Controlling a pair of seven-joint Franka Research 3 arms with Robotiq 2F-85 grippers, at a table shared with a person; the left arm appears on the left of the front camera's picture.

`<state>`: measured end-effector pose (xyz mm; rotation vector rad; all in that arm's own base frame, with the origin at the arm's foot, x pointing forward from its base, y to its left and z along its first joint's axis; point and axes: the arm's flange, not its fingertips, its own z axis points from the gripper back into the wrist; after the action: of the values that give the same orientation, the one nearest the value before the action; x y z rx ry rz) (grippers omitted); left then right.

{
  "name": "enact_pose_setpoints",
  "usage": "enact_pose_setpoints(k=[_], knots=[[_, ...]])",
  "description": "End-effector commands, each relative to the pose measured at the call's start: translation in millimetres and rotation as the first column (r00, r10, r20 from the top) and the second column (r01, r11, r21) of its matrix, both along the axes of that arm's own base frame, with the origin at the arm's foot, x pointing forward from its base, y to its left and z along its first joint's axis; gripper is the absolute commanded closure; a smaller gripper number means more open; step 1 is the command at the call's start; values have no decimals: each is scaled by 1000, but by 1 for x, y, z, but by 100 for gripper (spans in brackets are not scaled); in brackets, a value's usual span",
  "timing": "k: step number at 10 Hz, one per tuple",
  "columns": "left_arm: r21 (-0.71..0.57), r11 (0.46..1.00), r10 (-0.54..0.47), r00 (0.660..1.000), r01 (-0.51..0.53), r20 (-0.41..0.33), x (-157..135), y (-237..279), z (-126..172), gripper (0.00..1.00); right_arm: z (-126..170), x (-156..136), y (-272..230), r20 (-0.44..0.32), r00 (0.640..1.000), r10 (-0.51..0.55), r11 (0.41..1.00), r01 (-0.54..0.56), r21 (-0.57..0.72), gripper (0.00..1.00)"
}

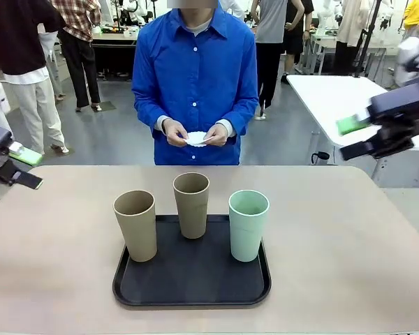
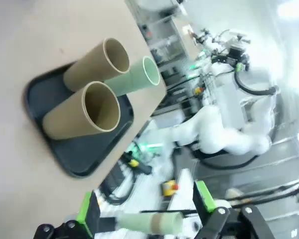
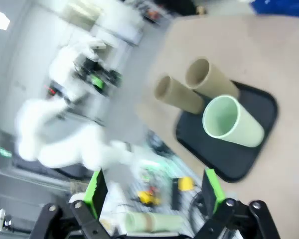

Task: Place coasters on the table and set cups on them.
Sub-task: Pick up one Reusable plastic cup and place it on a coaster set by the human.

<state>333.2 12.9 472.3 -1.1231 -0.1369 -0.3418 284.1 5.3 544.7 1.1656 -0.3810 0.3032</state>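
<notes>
Closest to me on the front camera is the black rounded rectangular tray (image 1: 192, 293), resting on the large beige matte table (image 1: 349, 237). Three tall tapered handleless cups stand upright on it, long axes vertical, mouths up. One tan-brown cup (image 1: 135, 225) is at the left front, a second tan-brown cup (image 1: 191, 204) at the middle rear, and a pale mint green cup (image 1: 248, 225) at the right front. Across the table a person in a blue shirt holds the small white lacy paper coasters (image 1: 195, 138) between right hand (image 1: 173, 130) and left hand (image 1: 216, 134), above the table's far edge. My left gripper (image 1: 33, 169) hangs over the left corner, fingers apart, tips aimed rightward. My right gripper (image 1: 342, 139) sits high off the right side, fingers spread, tips aimed leftward.

On the left wrist camera the picture is rolled, so the cups look tipped, mouths toward the picture's right. Both tan ones (image 2: 97, 62) (image 2: 82, 114) stand nearer than the mint green cup (image 2: 134, 79) on the tray (image 2: 70, 159). The left gripper (image 2: 143, 196) stands wide, holding nothing.

On the right wrist camera, blurred, the mint green cup (image 3: 231, 122) is nearest and the tan pair (image 3: 212, 79) (image 3: 179, 94) lies beyond, mouths toward the upper left. The right gripper (image 3: 154, 191) is spread and empty.
</notes>
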Motion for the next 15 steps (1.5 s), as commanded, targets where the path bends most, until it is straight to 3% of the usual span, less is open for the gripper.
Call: enact_pose_setpoints(k=[1,5,8,10,11,15], knots=[[-10,999,39,986,-42,-162,32,28,-21,0,-97,-44,-34,-310,948,-70,851,219,477,0],[-51,980,175,956,-192,-234,23,108,-46,0,-129,-56,-75,-471,873,-124,875,320,364,0],[-40,966,239,937,-257,-254,18,138,-49,0,-135,-64,-82,-530,835,-147,916,318,246,0],[-39,960,258,930,-278,-261,13,150,-49,0,-131,-68,-78,-524,844,-116,950,248,190,0],[-33,958,266,925,-285,-270,10,155,-49,0,-128,-69,-77,-493,865,-91,969,192,157,0],[-2,959,273,927,-283,-258,8,144,-42,0,-129,-69,-78,-472,878,-74,983,145,115,0]])
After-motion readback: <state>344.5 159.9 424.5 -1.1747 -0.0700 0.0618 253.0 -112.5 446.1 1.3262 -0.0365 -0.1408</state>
